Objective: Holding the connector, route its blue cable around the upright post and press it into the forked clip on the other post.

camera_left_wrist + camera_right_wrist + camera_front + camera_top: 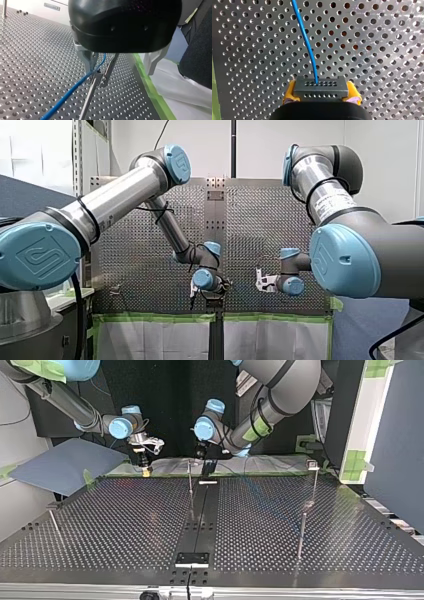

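The cable (67,95) could be dragged off the top of the post (87,100), or kinked there, if it is drawn tight while the left gripper (98,78) crowds it. The left gripper is set about the post's top with the cable running up through it; whether the cable is pinched cannot be told. Right of the post in the front view, the connector (320,87) is clamped between the right gripper's (321,93) yellow pads (289,91).
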Controlling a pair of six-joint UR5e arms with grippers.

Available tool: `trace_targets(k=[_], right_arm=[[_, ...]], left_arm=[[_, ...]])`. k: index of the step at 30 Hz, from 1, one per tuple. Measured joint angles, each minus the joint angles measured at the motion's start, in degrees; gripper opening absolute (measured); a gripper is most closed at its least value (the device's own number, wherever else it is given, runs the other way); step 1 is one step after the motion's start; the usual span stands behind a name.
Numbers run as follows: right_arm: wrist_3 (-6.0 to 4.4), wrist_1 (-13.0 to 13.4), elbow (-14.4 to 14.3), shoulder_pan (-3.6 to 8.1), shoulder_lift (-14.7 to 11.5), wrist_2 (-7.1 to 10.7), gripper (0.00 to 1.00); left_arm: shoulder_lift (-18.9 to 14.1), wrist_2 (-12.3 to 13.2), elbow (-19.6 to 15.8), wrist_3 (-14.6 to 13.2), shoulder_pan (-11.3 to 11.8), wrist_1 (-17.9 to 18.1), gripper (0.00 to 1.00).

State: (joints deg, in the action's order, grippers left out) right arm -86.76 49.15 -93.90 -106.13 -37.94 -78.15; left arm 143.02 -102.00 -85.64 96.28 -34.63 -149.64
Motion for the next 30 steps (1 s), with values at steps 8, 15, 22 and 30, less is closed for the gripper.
trace_targets(k=[8, 15, 22, 30], right_arm=[[0.0, 0.04, -0.01, 0.0, 0.04, 0.0, 0.0], [0.0, 0.05, 0.01, 0.0, 0.08, 0.0, 0.0], [0.13, 0.01, 0.0, 0.0, 0.09, 0.0, 0.0], [0.17, 0.13, 0.01, 0.0, 0.13, 0.0, 0.0]], left_arm=[[0.0, 0.0, -0.03, -0.2, -0.42, -0.01, 0.99], [-0.38, 0.0, -0.03, -0.19, -0.63, 0.07, 0.99], [-1.53, 0.4, -0.11, -0.14, -0.59, -0.16, 0.99], [-1.65, 1.74, -1.83, -0.14, -0.66, 0.63, 0.99]])
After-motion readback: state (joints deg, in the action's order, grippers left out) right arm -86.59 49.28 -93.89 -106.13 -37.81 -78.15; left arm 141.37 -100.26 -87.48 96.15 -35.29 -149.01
